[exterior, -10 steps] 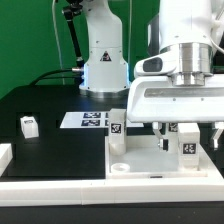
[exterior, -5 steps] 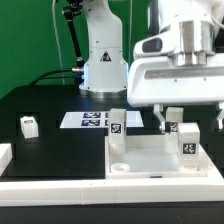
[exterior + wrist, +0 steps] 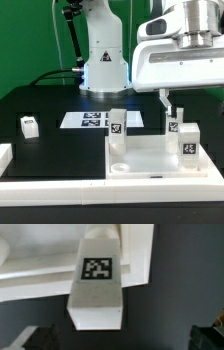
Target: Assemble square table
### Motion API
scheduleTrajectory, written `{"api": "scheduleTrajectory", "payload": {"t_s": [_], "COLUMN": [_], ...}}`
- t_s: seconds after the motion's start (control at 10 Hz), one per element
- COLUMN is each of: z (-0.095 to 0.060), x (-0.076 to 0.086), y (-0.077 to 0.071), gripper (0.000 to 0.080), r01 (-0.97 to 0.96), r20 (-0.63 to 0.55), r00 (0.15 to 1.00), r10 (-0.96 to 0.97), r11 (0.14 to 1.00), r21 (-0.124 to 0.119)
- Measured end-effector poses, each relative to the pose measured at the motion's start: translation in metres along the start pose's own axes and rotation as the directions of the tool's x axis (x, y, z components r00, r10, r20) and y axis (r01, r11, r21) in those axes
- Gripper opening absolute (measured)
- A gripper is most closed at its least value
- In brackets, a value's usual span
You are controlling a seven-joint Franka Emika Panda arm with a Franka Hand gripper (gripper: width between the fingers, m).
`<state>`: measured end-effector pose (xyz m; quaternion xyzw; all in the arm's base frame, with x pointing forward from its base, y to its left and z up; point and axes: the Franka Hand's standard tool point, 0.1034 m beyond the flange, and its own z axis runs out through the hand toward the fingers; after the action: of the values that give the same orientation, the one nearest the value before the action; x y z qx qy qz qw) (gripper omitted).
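The white square tabletop (image 3: 150,155) lies at the exterior view's right, with three tagged white legs standing on it: one (image 3: 117,125) at its far left corner, one (image 3: 173,122) at the far right, one (image 3: 188,143) nearer the front right. A fourth leg (image 3: 29,126) lies loose at the left. My gripper (image 3: 192,100) hangs open and empty above the right-hand legs, touching none. In the wrist view a tagged leg (image 3: 98,286) stands below the open gripper (image 3: 122,339), with the dark fingertips (image 3: 35,336) apart at either side.
The marker board (image 3: 90,120) lies behind the tabletop. A long white border rail (image 3: 90,187) runs along the front, with a white piece (image 3: 4,155) at the left edge. The robot base (image 3: 103,60) stands at the back.
My gripper has risen straight up from around the right-hand legs, staying open. The legs and the tabletop have not moved.
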<state>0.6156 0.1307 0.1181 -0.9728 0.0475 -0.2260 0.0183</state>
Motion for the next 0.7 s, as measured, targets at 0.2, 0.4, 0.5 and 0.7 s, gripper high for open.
{"api": "scheduleTrajectory", "payload": {"t_s": [0.2,0.4,0.5,0.7], "z": [0.0002,0.0004,0.0004,0.0005], "x": [-0.0001,-0.0003,-0.0004,-0.0004], "y": [0.0002,0.0003,0.0003,0.0003], "gripper": [0.0649,0.0649,0.0649,0.0649], "r01": [0.000,0.000,0.000,0.000], "r20": [0.000,0.001,0.001,0.001], "r00": [1.000,1.000,1.000,1.000], "r10": [0.000,0.000,0.000,0.000], "r11": [1.000,1.000,1.000,1.000], "r21": [0.000,-0.001,-0.001,-0.001]}}
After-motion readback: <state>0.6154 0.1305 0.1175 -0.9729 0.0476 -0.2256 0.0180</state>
